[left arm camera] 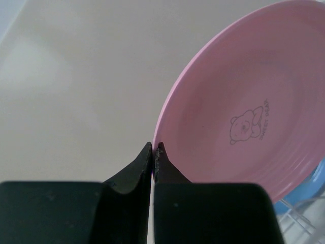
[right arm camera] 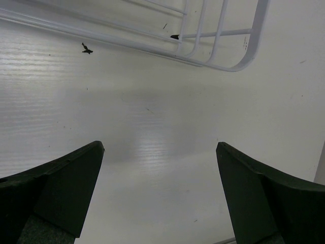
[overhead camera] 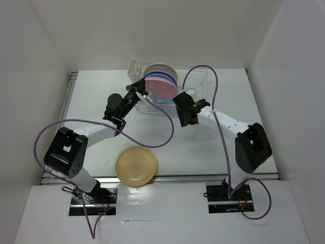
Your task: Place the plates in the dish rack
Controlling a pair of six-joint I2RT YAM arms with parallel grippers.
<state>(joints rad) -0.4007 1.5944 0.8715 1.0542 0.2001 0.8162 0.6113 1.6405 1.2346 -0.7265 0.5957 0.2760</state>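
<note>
Pinching the rim of the pink plate [left arm camera: 244, 101], left fingers [left arm camera: 134, 170] are closed on it. The plate is held tilted in the air over the white wire dish rack [overhead camera: 203, 76] at far centre of the table [overhead camera: 203, 147]. Cream plate [overhead camera: 160, 67] sits just behind it, with purple plate [overhead camera: 175, 80] and light blue plate [overhead camera: 163, 101] edges showing beside it. Right fingers [right arm camera: 66, 178] are spread wide over the table, just near of the rack's corner. Yellow-orange plate [overhead camera: 136, 166] lies flat at the near edge, between the arm bases.

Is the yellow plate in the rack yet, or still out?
Out. The yellow plate lies flat on the table near its front edge, apart from the dish rack.
</note>
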